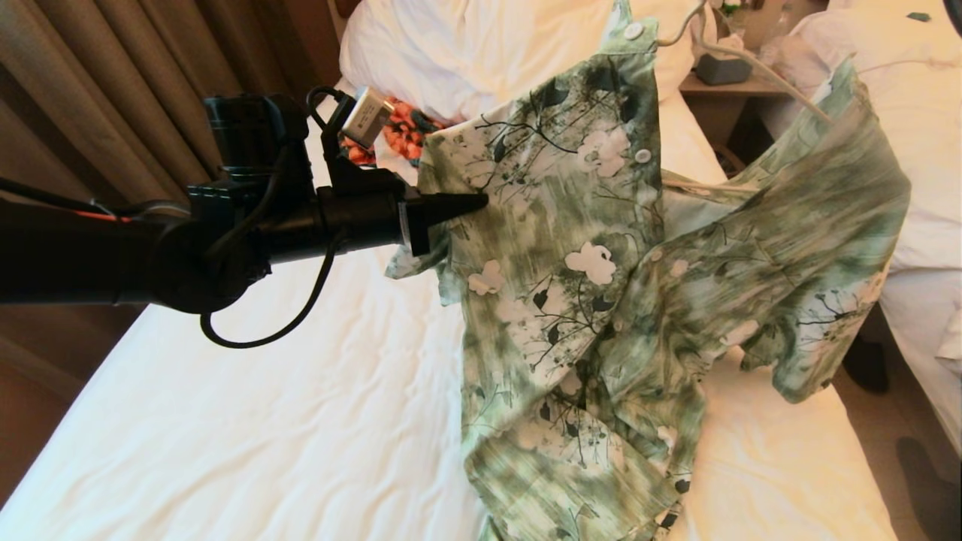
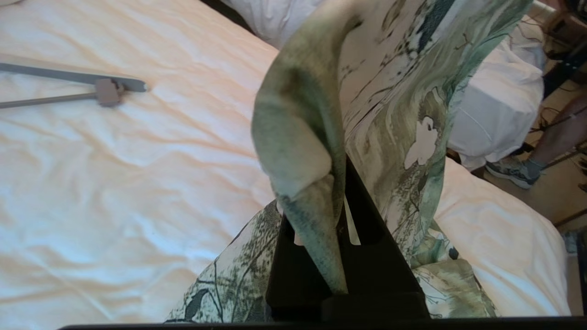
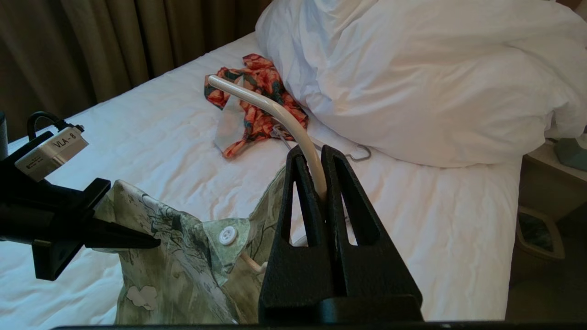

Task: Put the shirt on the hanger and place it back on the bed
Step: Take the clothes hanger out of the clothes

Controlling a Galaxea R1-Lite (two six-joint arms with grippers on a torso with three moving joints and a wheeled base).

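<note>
1. Your left claw (image 1: pixel 481 201) is pinched shut on the shirt (image 1: pixel 601 300) at its shoulder edge, holding it up above the bed (image 1: pixel 225 421).
2. Your right claw (image 3: pixel 319 183) is clamped on the hanger (image 3: pixel 279 117) by its hook, out to the shirt's right.
3. One hanger arm already sits in the far shoulder; the free shoulder lies at your left claw, so that arm is nearer.

A large bed (image 1: pixel 225 421) with a plain, lightly wrinkled white sheet. A big white pillow (image 3: pixel 412 82) lies at its head. Just beside the pillow an orange patterned garment (image 3: pixel 257 105) lies crumpled on the sheet. A grey hanger (image 2: pixel 73 87) lies flat elsewhere on the sheet.
</note>
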